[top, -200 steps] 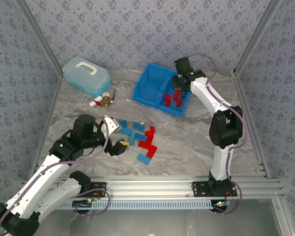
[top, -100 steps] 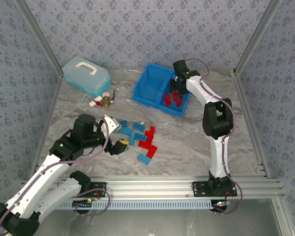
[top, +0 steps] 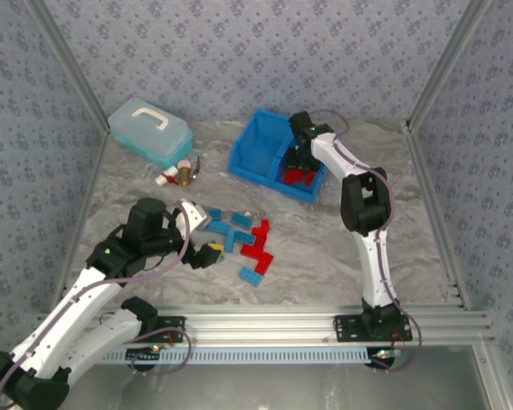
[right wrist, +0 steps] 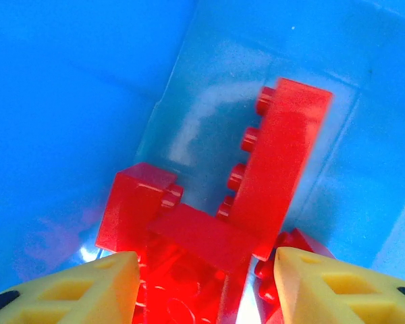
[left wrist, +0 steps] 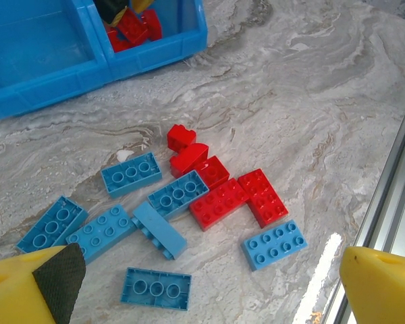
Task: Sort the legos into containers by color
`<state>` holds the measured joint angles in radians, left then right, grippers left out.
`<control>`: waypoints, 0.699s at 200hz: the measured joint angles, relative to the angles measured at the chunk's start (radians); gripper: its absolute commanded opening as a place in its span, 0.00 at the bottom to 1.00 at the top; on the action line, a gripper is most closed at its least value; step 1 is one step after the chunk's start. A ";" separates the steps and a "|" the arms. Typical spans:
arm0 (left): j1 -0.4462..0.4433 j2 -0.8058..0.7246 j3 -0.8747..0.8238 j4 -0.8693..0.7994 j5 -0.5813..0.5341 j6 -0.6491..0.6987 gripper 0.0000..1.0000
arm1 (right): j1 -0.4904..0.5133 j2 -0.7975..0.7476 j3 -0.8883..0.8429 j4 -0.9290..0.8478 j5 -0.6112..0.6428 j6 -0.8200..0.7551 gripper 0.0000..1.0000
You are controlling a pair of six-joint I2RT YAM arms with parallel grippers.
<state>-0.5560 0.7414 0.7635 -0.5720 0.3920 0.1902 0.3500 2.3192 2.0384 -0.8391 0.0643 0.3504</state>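
Red legos [top: 258,248] and blue legos [top: 230,231] lie scattered mid-table; the left wrist view shows the red ones [left wrist: 219,202], the blue ones [left wrist: 179,193] and a lone blue brick [left wrist: 275,243]. My left gripper [top: 203,234] hovers open at the pile's left edge, its jaws [left wrist: 202,297] wide apart with nothing between them. The blue bin [top: 255,158] stands at the back. My right gripper [top: 297,166] reaches into its right compartment, open [right wrist: 206,290] over a heap of red bricks [right wrist: 283,162]. The left compartment [left wrist: 37,47] looks bare.
A pale blue lidded box [top: 150,131] stands at the back left, with small red-white and brass items [top: 178,175] in front of it. An aluminium rail [top: 325,320] runs along the near edge. Patterned walls close in three sides.
My right gripper has swung left and lower into the bin's right compartment, and the bin has shifted slightly left. The left arm has not moved.
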 measured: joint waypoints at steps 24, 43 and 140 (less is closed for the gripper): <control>0.000 0.000 0.000 0.000 0.000 0.000 0.99 | 0.006 -0.004 0.003 -0.011 0.008 0.000 0.55; 0.000 0.000 0.000 0.000 0.000 0.000 0.99 | 0.012 -0.029 0.002 -0.021 0.015 -0.001 0.55; 0.000 0.000 0.000 0.000 0.000 0.000 0.99 | 0.243 -0.683 -0.460 0.114 0.064 0.034 0.58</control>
<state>-0.5560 0.7414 0.7635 -0.5716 0.3923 0.1902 0.5926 1.6360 1.5787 -0.7246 0.1284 0.3840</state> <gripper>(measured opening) 0.993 0.578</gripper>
